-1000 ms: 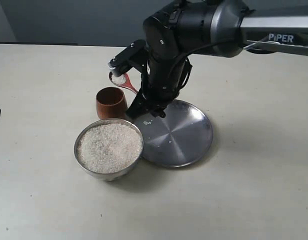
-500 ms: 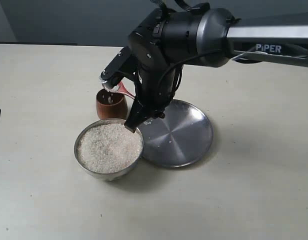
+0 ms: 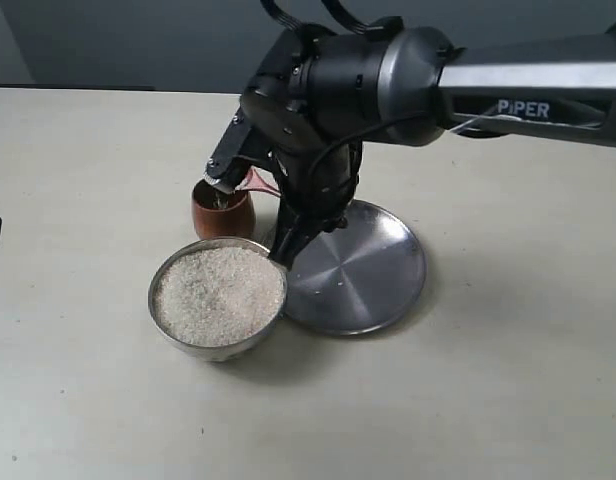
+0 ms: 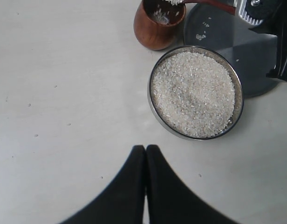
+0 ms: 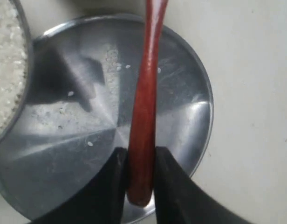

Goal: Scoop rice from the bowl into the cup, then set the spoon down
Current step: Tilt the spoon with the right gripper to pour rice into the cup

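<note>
The silver bowl (image 3: 156, 300) holds a full heap of rice (image 3: 218, 295). Just behind it stands the brown wooden cup (image 3: 224, 214), with a little rice (image 4: 161, 17) inside. My right gripper (image 5: 141, 156) is shut on the handle of the reddish-brown spoon (image 5: 146, 93). It holds the spoon (image 3: 258, 183) tilted, with the head over the cup's mouth and some grains still at the head (image 4: 174, 2). My left gripper (image 4: 146, 148) is shut and holds nothing; it hovers over bare table near the bowl (image 4: 150, 93).
A flat silver plate (image 3: 378, 270) lies right of the bowl, touching it, with a few stray grains (image 5: 116, 66) on it. The black right arm (image 3: 328, 90) hangs over the plate and cup.
The right gripper turned almost in place, bringing the loaded spoon from above and behind the cup down to its mouth and tipping it. The left gripper stayed still.
</note>
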